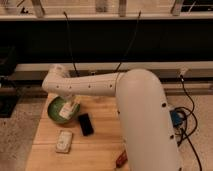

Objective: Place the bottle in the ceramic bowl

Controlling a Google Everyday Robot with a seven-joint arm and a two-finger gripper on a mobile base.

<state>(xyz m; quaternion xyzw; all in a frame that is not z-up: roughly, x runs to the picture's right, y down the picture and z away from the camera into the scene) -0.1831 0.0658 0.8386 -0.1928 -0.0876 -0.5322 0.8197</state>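
Whitish bottle (69, 110) shows over green ceramic bowl (52, 111), beneath the hand (67, 100); grip unclear.

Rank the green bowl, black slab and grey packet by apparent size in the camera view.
1. Green bowl, partly hidden by the gripper over it.
2 and 3. Black slab and grey packet look alike; the packet lies nearer the camera, so no ranking.

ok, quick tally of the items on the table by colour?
Green: 1, ceramic bowl
Whitish: 2, bottle and flat packet
Black: 1, slab
Reddish-brown: 1, elongated object
Total: 5
The end effector is over the bowl, at the bottle.
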